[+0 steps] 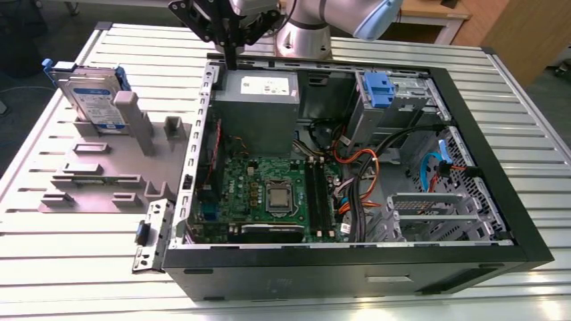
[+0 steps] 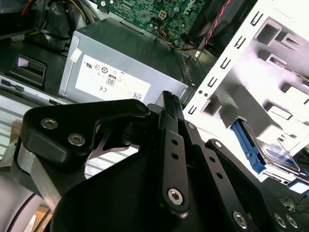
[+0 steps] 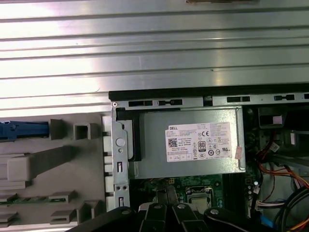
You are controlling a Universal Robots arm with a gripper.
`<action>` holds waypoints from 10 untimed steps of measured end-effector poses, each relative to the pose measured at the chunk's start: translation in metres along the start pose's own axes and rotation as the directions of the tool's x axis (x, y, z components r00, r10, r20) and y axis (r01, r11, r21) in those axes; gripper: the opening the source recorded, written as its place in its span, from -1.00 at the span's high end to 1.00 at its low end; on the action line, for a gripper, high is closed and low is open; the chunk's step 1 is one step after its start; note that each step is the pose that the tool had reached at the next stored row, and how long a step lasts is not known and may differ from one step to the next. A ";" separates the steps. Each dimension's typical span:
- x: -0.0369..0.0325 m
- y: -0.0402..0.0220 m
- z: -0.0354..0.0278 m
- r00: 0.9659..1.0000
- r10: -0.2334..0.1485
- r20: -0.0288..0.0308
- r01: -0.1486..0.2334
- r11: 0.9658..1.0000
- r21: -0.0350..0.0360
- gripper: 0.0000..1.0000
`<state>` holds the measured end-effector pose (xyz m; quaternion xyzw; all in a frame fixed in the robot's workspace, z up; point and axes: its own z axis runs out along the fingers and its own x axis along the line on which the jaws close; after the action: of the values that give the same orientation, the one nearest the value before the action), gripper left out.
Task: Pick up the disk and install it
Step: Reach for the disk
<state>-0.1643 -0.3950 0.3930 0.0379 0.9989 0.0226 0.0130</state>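
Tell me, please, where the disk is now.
The disk stands upright in the grey fixture at the exterior view's left, beside the open computer case.

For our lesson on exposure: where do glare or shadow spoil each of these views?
Exterior view: light is even, with shadow inside the computer case. Second wrist view: the grey fixture is washed out to white. First wrist view: bright glare bands lie across the table slats.

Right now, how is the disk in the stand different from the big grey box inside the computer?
The disk stands upright outside the computer case; the grey box lies inside it. The disk is thin and blue-edged; the grey box is bulky and plain. Both are silvery-grey and labelled.
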 end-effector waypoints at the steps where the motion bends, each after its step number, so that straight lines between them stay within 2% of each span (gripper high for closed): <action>1: 0.0006 0.0000 0.0000 1.000 0.000 0.000 0.000 1.000 0.000 0.79; 10: 0.0069 -0.0004 -0.0002 1.000 0.000 0.000 0.000 1.000 0.000 0.79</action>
<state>-0.1712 -0.3948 0.3929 0.0379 0.9989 0.0226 0.0130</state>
